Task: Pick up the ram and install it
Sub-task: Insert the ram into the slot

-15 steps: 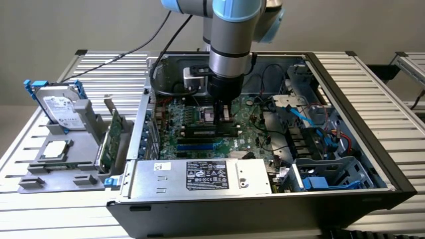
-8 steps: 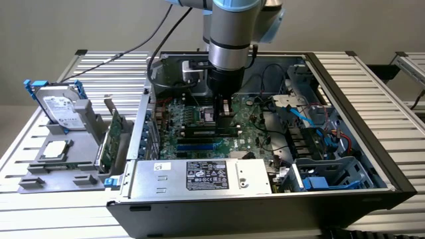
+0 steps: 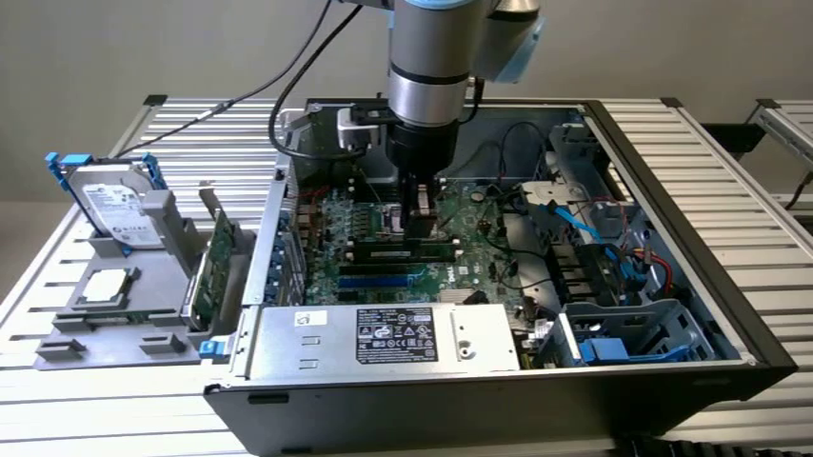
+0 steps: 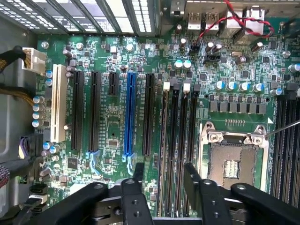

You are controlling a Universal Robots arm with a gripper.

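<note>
Hand (image 3: 422, 225): inside the open computer case (image 3: 711, 286), low over the motherboard (image 4: 112, 122); its fingers (image 4: 138, 174) are spread wide and grip nothing.
Ram (image 4: 163, 150): stands edge-up in a black memory slot beside the CPU socket (image 4: 233, 161). It lies between the two fingers with a gap on each side. In the exterior view it shows as a green stick with black chips just under the hand.
Hard drive (image 3: 121, 205): upright with blue rails, on the grey holder (image 3: 114, 328) at the exterior view's left.
Expansion card (image 3: 219, 262): on edge in the holder, at its side next to the case.
Table (image 3: 76, 409): ribbed metal, carries the case and the holder.
</note>
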